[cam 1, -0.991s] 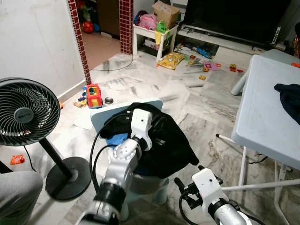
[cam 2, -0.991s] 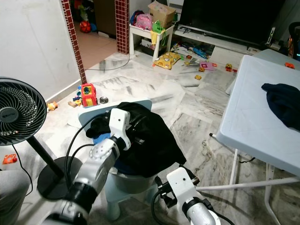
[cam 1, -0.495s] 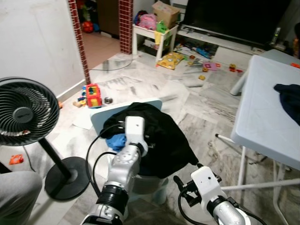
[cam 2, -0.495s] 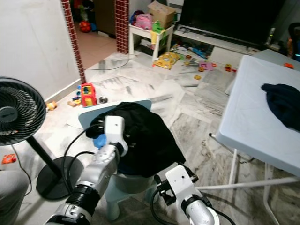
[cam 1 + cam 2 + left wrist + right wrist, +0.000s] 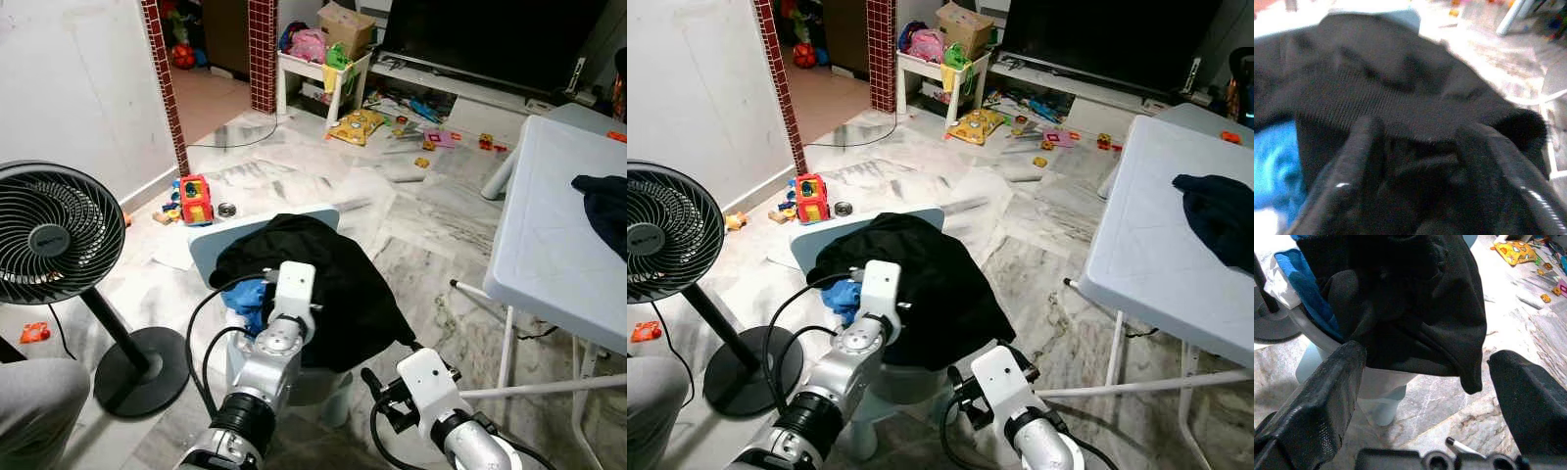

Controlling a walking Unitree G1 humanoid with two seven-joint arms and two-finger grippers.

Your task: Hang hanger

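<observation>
A black garment [image 5: 338, 279] is heaped over a small light-blue chair [image 5: 230, 235], with a blue cloth [image 5: 250, 294] bunched under its near left side. My left gripper [image 5: 1420, 128] hovers just over the garment's near edge, open, its two fingers [image 5: 1365, 139] spread above the ribbed black fabric with nothing between them. My right gripper [image 5: 1425, 357] is low in front of the chair, open, and looks at the hanging fold of the garment [image 5: 1449, 323] and the chair's leg. I cannot make out a hanger.
A standing fan [image 5: 54, 230] is close on my left, beside a person's grey knee [image 5: 34, 401]. A white folding table [image 5: 558, 235] with a dark cloth [image 5: 602, 206] stands on my right, its legs [image 5: 509, 343] reaching the floor. Toys [image 5: 196, 199] litter the marble floor beyond.
My left wrist has drawn back and down over the near edge of the garment, and more of the blue cloth shows. The right arm has stayed about where it was.
</observation>
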